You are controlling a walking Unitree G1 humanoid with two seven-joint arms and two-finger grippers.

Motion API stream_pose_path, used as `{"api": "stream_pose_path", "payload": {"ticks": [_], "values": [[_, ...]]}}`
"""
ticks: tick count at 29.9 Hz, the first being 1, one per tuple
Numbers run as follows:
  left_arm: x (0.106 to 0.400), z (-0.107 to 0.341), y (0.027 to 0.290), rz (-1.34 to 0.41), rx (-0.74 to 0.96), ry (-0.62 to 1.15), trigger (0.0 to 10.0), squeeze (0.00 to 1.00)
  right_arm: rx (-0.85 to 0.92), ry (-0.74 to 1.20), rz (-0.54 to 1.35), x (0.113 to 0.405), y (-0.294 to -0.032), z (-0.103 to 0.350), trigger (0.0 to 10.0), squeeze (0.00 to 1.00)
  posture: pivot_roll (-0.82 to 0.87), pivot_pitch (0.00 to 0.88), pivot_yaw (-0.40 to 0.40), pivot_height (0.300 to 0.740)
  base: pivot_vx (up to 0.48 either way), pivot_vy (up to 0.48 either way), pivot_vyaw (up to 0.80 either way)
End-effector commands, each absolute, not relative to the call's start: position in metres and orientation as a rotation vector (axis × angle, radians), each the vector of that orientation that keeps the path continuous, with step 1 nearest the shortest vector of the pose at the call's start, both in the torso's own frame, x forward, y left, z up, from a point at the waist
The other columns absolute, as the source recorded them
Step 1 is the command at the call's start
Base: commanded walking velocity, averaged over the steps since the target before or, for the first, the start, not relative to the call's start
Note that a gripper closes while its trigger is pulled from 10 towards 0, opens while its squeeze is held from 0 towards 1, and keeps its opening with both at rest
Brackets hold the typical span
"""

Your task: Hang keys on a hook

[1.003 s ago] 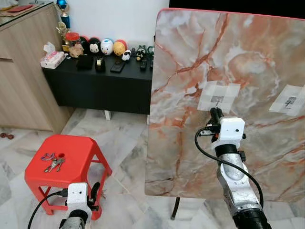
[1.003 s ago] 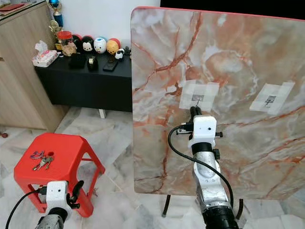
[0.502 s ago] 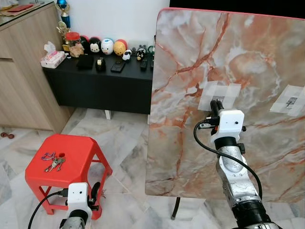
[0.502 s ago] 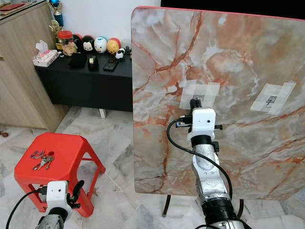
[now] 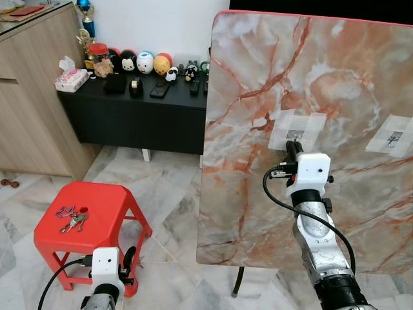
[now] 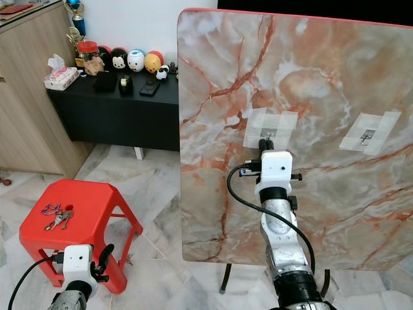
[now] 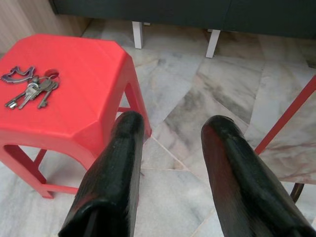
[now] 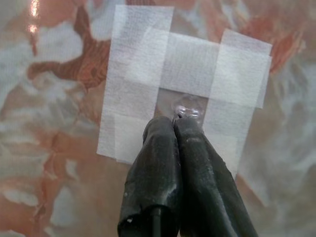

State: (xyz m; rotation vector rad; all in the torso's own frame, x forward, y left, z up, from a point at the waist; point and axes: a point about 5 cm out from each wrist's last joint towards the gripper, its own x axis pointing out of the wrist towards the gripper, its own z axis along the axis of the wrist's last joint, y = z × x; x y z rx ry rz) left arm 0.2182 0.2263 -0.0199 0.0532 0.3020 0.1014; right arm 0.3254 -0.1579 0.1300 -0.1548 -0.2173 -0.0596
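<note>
Keys (image 5: 71, 219) lie on the red stool (image 5: 103, 216), toward its 9 o'clock edge, a small bunch with a purple fob. They are well apart from both arms, so the pick-up is not yet done.

Marble board (image 5: 322, 84) stands upright on thin legs at the observer's 1 o'clock. Two hooks are taped to its face with crossed white strips: the near hook (image 8: 190, 106), clear plastic, and a second hook (image 5: 392, 136) farther toward 3 o'clock. The tape presumably holds them on a surface too slick to trust to adhesive alone.

Right gripper (image 8: 174, 124): fingers pressed together, nothing visible between them, tips touching or just below the near hook. Arm raised straight at the board. Judgement: this looks like a reach to the hook without the load, perhaps a probe of its position; the keys are not there to hang.

Left gripper (image 7: 173, 133): fingers spread, empty, held low near the stool's 4 o'clock corner, pointing at floor tiles past the stool. Keys sit beyond its reach at about 10 o'clock from the fingertips. It seems the better-placed arm for the pick-up.

Black sideboard (image 5: 129, 110) with figurines stands against the far wall, not involved.
</note>
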Motion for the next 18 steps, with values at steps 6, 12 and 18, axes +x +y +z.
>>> {"api": "stream_pose_path", "payload": {"ticks": [6, 12, 18], "values": [[0.2209, -0.0196, 0.2212, 0.082, 0.057, 0.299, 10.0, 0.0, -0.155, -0.235, -0.065, 0.3295, -0.1595, 0.1363, 10.0, 0.0, 0.14, 0.024, -0.068, 0.74, 0.0, 0.0, 0.0], [0.2212, -0.0193, 0.2211, 0.084, 0.058, 0.298, 10.0, 0.0, -0.146, -0.251, -0.053, 0.3294, -0.157, 0.1386, 10.0, 0.0, 0.13, 0.026, -0.067, 0.74, 0.0, 0.0, 0.0], [0.2215, -0.0191, 0.2214, 0.085, 0.058, 0.298, 10.0, 0.0, -0.141, -0.257, -0.045, 0.332, -0.1543, 0.141, 10.0, 0.0, 0.14, 0.028, -0.068, 0.74, 0.0, 0.0, 0.0]]}}
